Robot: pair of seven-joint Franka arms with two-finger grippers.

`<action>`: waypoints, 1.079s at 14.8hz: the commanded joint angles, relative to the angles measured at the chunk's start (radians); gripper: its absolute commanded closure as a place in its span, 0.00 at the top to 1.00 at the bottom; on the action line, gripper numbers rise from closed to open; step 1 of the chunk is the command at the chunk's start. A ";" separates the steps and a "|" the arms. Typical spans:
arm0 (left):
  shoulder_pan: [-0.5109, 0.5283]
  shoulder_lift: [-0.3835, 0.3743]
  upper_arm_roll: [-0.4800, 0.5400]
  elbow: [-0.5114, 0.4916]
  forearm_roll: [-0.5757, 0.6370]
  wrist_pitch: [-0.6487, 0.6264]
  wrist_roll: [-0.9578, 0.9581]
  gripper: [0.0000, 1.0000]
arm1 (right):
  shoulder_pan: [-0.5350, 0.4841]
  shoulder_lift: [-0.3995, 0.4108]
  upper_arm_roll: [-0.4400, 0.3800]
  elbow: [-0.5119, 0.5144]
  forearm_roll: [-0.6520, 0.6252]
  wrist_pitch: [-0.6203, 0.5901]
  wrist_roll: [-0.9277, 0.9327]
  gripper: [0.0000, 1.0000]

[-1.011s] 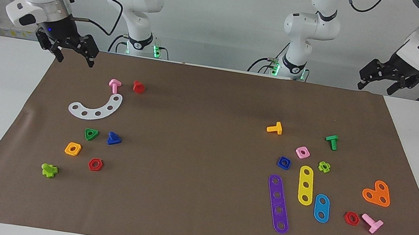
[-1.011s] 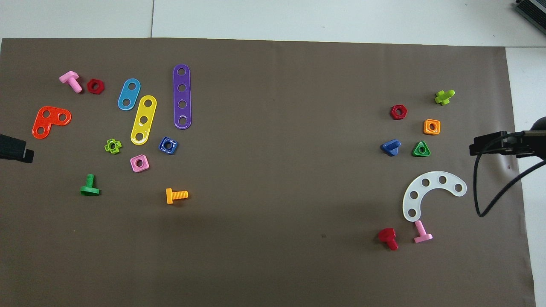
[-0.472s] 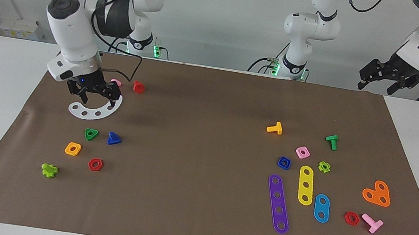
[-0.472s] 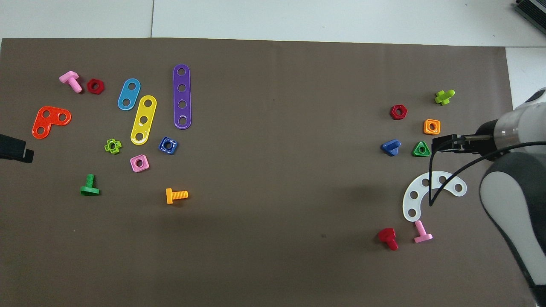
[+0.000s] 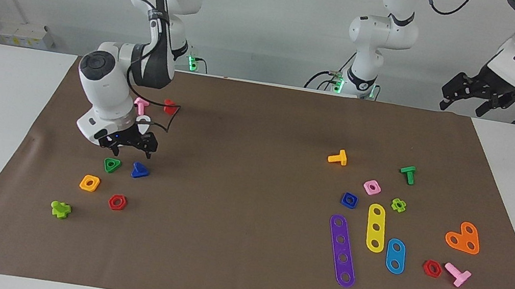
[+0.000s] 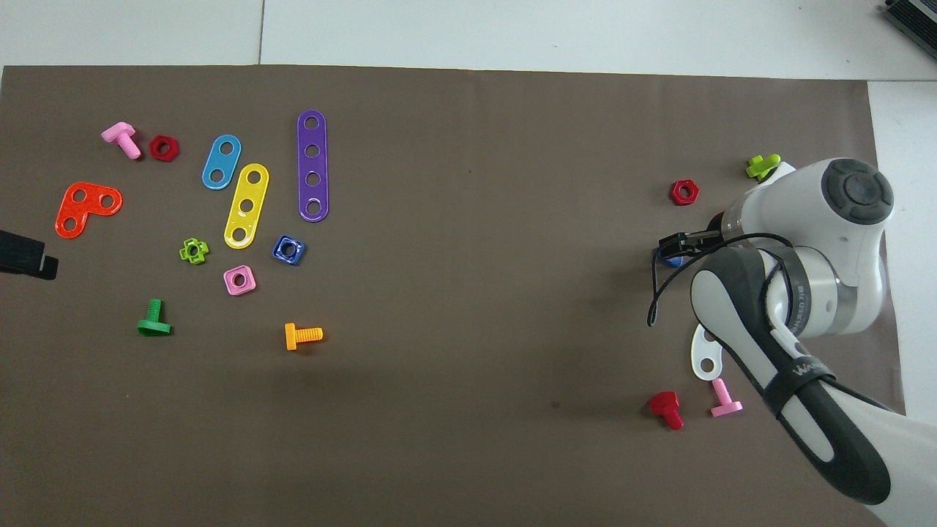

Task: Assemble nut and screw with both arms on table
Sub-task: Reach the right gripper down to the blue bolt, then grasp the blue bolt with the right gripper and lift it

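Presently, facing view: the reach for the screw is judged to be the step in hand, with nothing yet picked up.
Right gripper (image 5: 129,144): it is held low over the brown mat (image 5: 262,114), just above the blue screw (image 5: 139,170) and the green triangular nut (image 5: 112,165); its fingers are fully parted, nothing is held between them, and no contact with either piece is seen.
Screw: it is lying on the mat at the right arm's end of the table, beside the green triangular nut.
Nut (image 5: 349,200): it is lying well apart, at the left arm's end, beside the pink square nut (image 5: 372,187) and nearer the robots than the purple strip (image 5: 342,250).
Left gripper (image 5: 481,93): it is kept waiting, raised over the mat's corner, fingers spread and empty.
Overhead view, right gripper (image 6: 677,241): its black tip is seen covering part of the screw (image 6: 665,256); the green triangular nut is hidden under the wrist.
Nut (image 6: 289,249): it is untouched, near the yellow strip (image 6: 247,206).
Left gripper (image 6: 28,255): only a dark tip is shown at the frame's edge.
Next move: a short descent is judged necessary, with the fingers centred on the screw's head and kept clear of the green nut.
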 commanded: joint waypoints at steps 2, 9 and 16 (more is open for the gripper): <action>0.011 -0.030 -0.004 -0.033 -0.015 0.002 0.006 1.00 | 0.002 0.038 -0.001 -0.019 0.020 0.110 -0.032 0.97; 0.011 -0.030 -0.004 -0.033 -0.015 0.002 0.006 1.00 | 0.010 0.046 -0.001 -0.025 0.020 0.124 -0.042 0.71; 0.011 -0.030 -0.004 -0.033 -0.015 0.002 0.006 1.00 | 0.004 0.059 -0.002 -0.029 0.020 0.126 -0.058 0.58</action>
